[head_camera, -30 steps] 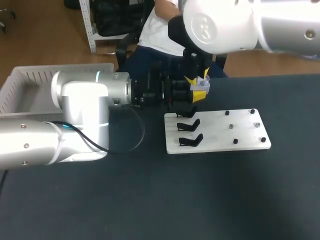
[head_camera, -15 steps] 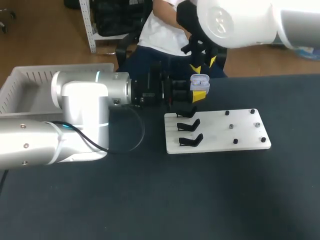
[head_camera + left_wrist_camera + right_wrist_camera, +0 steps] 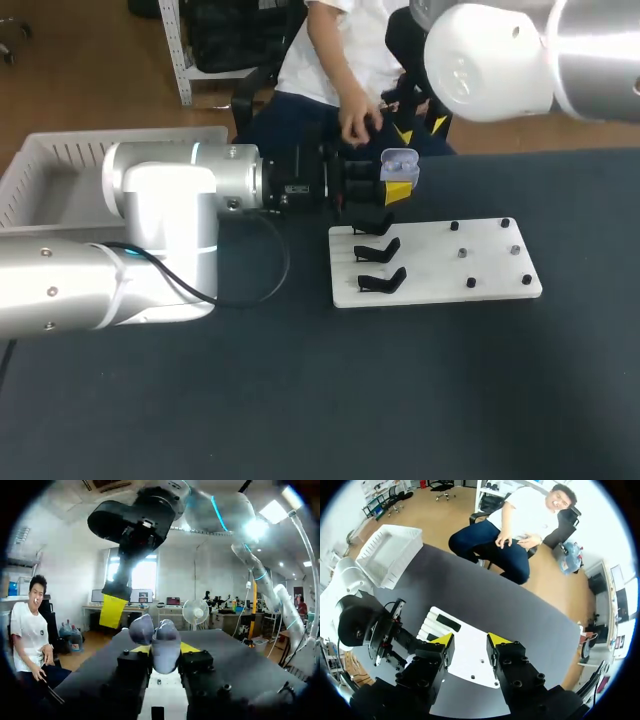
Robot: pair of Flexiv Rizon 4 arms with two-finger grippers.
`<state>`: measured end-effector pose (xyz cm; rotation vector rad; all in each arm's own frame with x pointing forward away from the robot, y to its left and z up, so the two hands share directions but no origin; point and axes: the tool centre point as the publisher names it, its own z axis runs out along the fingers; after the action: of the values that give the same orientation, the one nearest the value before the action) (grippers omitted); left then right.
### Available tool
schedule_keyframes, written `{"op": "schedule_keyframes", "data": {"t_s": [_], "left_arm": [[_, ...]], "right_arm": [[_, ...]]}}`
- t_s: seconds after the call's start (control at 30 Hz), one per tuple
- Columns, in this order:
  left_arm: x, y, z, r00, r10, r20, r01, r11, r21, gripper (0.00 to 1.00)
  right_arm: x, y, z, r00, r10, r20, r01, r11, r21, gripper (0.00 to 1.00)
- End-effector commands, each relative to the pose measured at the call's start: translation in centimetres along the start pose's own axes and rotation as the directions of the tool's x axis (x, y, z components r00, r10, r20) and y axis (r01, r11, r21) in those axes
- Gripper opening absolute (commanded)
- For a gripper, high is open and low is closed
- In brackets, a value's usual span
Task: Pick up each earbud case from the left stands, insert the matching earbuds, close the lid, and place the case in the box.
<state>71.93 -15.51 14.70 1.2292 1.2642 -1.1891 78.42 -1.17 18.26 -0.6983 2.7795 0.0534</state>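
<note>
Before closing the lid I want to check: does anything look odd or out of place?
Nothing stands out. The earbud case sits upright in the left gripper, lid open; the right gripper hangs open and empty; the white board lies flat, its black stands in a row.

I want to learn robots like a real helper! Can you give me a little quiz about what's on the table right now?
1. True or false: the right tool is holding something.
2. What does the left tool grip? A) the earbud case B) a spoon C) a pencil
3. Fill in: the white board carries ___ black stands.

Key: 1 false, its fingers are apart with nothing between them. 2 A. 3 three.
</note>
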Motion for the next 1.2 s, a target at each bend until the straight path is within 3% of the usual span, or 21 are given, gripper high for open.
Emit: {"op": "schedule_keyframes", "data": {"t_s": [0.03,0.43,0.77,0.9,0.93,0.97,1.0,1.2], "left_arm": [[-0.1,0.1,0.0,1.0,-0.001,-0.002,0.001,1.0,0.003,0.0],[-0.1,0.1,0.0,1.0,-0.001,-0.002,0.001,1.0,0.003,0.0],[-0.1,0.1,0.0,1.0,-0.001,-0.002,0.001,1.0,0.003,0.0],[-0.1,0.1,0.0,1.0,-0.001,-0.002,0.001,1.0,0.003,0.0],[-0.1,0.1,0.0,1.0,-0.001,-0.002,0.001,1.0,0.003,0.0],[-0.1,0.1,0.0,1.0,-0.001,-0.002,0.001,1.0,0.003,0.0],[-0.4,0.3,-0.9,1.0,0.009,0.012,-0.008,1.0,-0.008,0.0],[-2.9,1.3,-7.8,0.997,0.072,0.042,-0.066,0.991,-0.12,0.0]], "right_arm": [[-0.2,0.3,0.7,1.0,0.001,-0.025,-0.001,1.0,-0.013,0.41],[3.2,2.0,-0.5,0.999,0.031,-0.021,-0.031,0.999,-0.015,0.41],[4.3,2.5,-1.5,0.998,0.059,-0.012,-0.059,0.998,-0.005,0.42],[4.8,1.9,-3.2,0.996,0.089,0.029,-0.09,0.996,0.013,0.44],[5.1,1.7,-3.8,0.995,0.096,0.042,-0.097,0.995,0.017,0.48],[5.4,1.4,-4.5,0.993,0.106,0.06,-0.107,0.994,0.004,0.64],[5.7,1.2,-5.3,0.991,0.11,0.075,-0.111,0.994,0.006,0.98],[7.3,-0.3,-8.0,0.983,0.14,0.119,-0.145,0.989,0.033,1.0]]}}
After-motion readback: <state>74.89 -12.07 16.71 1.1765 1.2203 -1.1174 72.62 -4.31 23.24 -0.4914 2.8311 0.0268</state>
